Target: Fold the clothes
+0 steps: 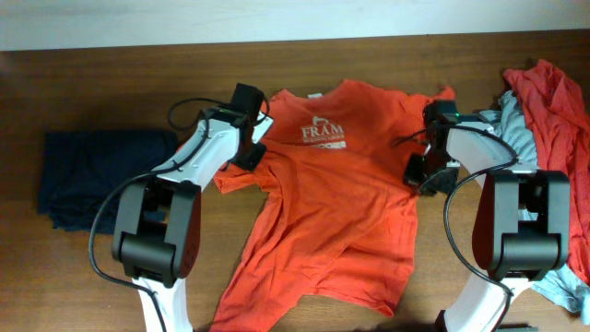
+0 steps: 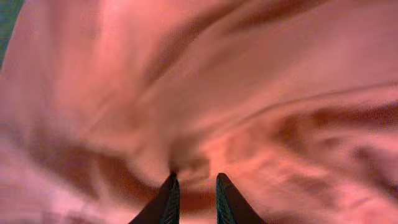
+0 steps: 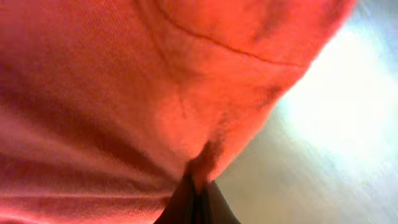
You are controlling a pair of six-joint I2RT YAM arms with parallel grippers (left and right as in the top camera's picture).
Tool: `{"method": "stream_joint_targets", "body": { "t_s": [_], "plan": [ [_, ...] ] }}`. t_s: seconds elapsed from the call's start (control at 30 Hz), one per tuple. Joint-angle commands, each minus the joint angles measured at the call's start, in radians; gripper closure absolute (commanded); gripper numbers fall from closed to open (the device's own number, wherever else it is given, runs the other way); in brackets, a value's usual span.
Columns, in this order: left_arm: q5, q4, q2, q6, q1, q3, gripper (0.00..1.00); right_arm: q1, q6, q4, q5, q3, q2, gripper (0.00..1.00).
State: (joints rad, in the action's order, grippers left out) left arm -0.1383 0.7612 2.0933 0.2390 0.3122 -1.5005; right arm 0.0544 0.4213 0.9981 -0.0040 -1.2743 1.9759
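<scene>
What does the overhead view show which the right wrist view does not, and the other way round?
Only overhead: the whole orange T-shirt spread on the table, its white print, the navy clothes at the left, the red and grey-blue pile at the right. Only right wrist: the right gripper shut on a fold at the shirt's edge, and a seam. Both: the orange T-shirt and the table.

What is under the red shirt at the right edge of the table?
A grey-blue shirt shows beneath the red shirt, along its left side and lower end. Its middle is covered.
</scene>
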Motion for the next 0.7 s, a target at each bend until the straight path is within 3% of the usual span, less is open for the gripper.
{"method": "stream_joint_targets", "body": {
  "t_s": [0.0,0.13,0.2,0.27,0.33,0.4,0.53,0.67],
  "plan": [
    [-0.02,0.039,0.014,-0.026,-0.01,-0.04,0.8,-0.002,0.055,0.078,0.135,0.021,0.005,0.96],
    [-0.019,0.113,0.014,-0.041,-0.01,-0.124,0.79,-0.002,0.059,0.098,0.175,0.021,-0.044,0.96],
    [-0.016,0.161,0.014,-0.045,-0.01,-0.181,0.78,-0.002,0.058,0.099,0.174,0.018,-0.08,0.89],
    [-0.014,0.199,0.014,-0.045,-0.01,-0.237,0.73,-0.002,0.057,0.092,0.173,0.012,-0.123,0.77],
    [0.006,0.21,0.014,-0.043,-0.01,-0.277,0.62,-0.002,0.055,0.081,0.172,0.005,-0.172,0.52],
    [0.01,0.198,0.014,-0.043,-0.01,-0.294,0.52,-0.002,0.044,0.071,0.154,-0.004,-0.222,0.37],
    [0.01,0.178,0.028,-0.013,-0.023,-0.294,0.46,-0.002,-0.018,0.056,0.043,-0.008,-0.325,0.26],
    [0.016,0.173,0.053,-0.014,-0.053,-0.293,0.46,-0.002,-0.161,0.037,-0.152,-0.008,-0.397,0.26]
  ]
}}
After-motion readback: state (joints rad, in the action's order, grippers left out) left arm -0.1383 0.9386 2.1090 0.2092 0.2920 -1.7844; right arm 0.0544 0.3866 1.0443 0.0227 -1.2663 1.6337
